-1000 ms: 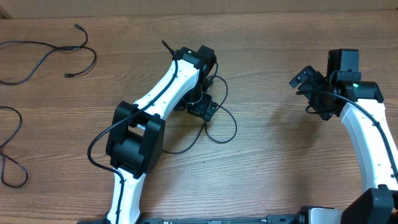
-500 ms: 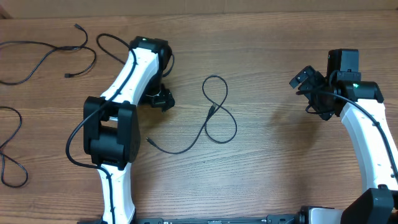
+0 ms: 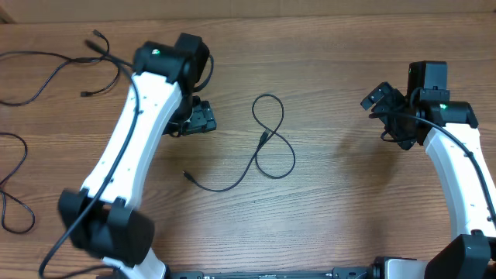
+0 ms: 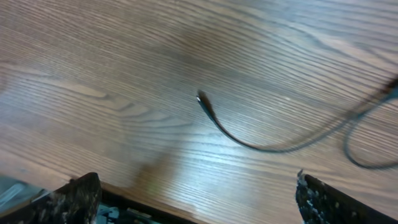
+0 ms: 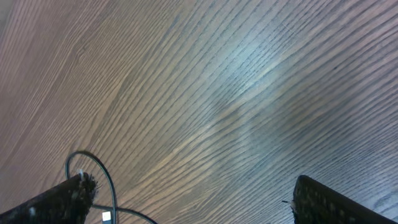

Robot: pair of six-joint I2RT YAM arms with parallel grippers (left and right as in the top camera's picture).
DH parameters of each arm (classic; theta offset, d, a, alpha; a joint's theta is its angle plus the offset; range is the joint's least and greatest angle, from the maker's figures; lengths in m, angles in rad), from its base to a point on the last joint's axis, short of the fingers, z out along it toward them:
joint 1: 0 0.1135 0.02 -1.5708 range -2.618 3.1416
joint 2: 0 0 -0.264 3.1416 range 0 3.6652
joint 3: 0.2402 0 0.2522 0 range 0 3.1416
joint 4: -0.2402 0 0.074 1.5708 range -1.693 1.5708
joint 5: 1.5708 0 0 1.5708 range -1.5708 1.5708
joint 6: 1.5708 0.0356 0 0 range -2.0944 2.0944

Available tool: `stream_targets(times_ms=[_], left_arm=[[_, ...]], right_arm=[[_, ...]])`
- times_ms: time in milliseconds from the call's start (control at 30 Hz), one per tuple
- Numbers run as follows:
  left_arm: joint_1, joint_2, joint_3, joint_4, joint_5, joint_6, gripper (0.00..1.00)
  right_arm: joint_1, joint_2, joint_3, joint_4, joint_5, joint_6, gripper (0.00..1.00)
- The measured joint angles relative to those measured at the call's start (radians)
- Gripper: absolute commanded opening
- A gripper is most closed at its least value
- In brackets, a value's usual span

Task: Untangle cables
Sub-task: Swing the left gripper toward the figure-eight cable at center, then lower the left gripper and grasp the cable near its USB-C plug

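Observation:
One thin black cable lies mid-table in a figure-eight loop, and its tail ends in a small plug. My left gripper hovers just left of that loop, open and holding nothing. In the left wrist view the plug and its curving cable lie ahead of the open left gripper. More cables sprawl at the far left. My right gripper is open over bare wood at the right, far from every cable. In its own view the right gripper has wood grain between its fingers and part of a black cable by the left one.
Another thin black cord runs off the left edge. My left arm crosses the left half of the table. A dark wire loop hangs beside one right finger. The table's near edge shows in the left wrist view.
My left arm has swung left, away from the middle cable, so the looped cable now lies uncovered. The right arm has not moved.

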Motion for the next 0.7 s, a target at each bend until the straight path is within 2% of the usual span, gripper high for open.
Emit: stream_targets(times_ms=[133, 367, 500, 700], left_arm=[[-0.047, -0.086, -0.084, 0.069, 0.014, -0.021, 0.99], [-0.193, -0.116, -0.435, 0.344, 0.063, -0.116, 1.0], [-0.202, -0.115, -0.552, 0.456, 0.109, -0.142, 1.0], [-0.187, -0.115, -0.62, 0.548, 0.117, -0.156, 1.0]], right_arm=[[0.0, 0.0, 0.0, 0.0, 0.0, 0.0, 1.0], [0.0, 0.0, 0.0, 0.0, 0.0, 0.0, 1.0], [0.0, 0.0, 0.0, 0.0, 0.0, 0.0, 1.0], [0.0, 0.0, 0.0, 0.0, 0.0, 0.0, 1.0]])
